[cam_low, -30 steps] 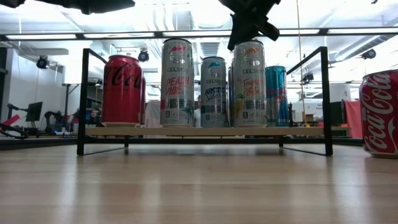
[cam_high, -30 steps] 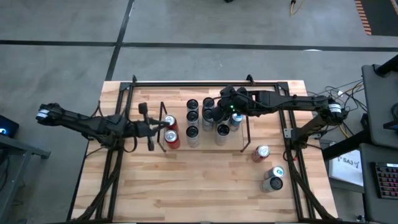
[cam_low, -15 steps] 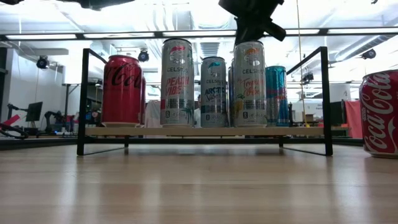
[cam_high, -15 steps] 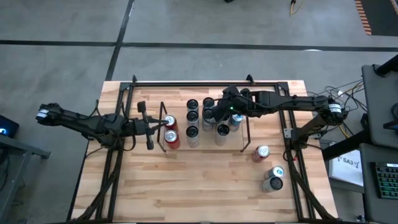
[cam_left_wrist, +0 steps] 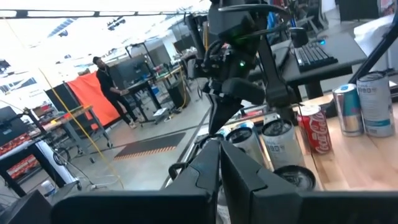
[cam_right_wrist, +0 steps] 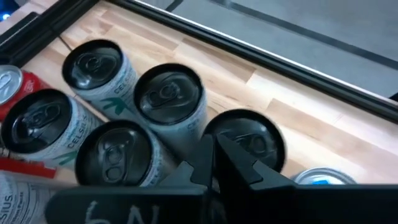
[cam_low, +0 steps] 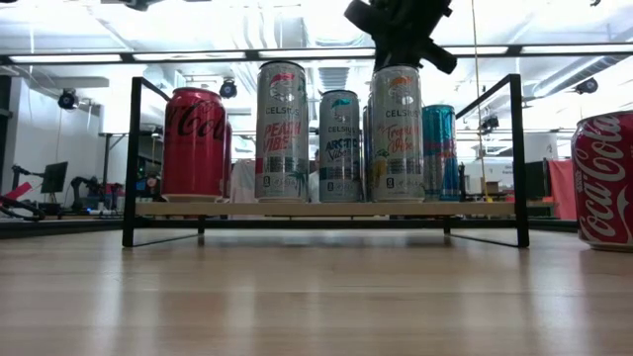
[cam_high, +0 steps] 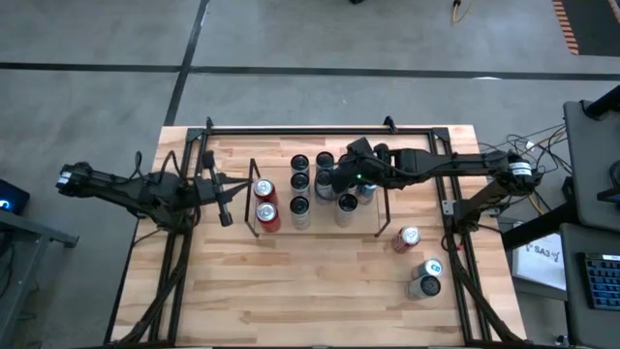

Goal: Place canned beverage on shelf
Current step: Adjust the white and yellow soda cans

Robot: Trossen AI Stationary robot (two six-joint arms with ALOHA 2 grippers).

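Note:
The shelf (cam_low: 326, 209), a low rack with black wire end frames (cam_high: 387, 206), holds two red cans (cam_high: 266, 200) at its left end and several slim black-topped cans (cam_high: 300, 182) in rows. My right gripper (cam_high: 336, 180) is shut and hovers slanting down just over the can tops (cam_right_wrist: 245, 138) near the shelf's right end; it also shows at the top of the low view (cam_low: 401, 35). My left gripper (cam_high: 232, 197) is shut, points level toward the shelf's left end frame and holds nothing; its fingers (cam_left_wrist: 217, 163) show in the left wrist view. My right gripper's shut fingers (cam_right_wrist: 211, 155) stand close above the tops of the slim cans, between two of them. I cannot tell whether they touch a can.
A red cola can (cam_high: 407, 237) and two more cans (cam_high: 426, 277) stand loose on the table's right side, near the front. A black tubular frame (cam_high: 320, 129) runs around the table. Bare wood lies in front of the shelf (cam_high: 300, 281). A person (cam_left_wrist: 109, 81) stands far off in the room.
My left gripper has drawn back from the red cans toward the table's left edge, rising a little and rolling slightly. My right gripper has rolled a little above the cans. The cans have not moved.

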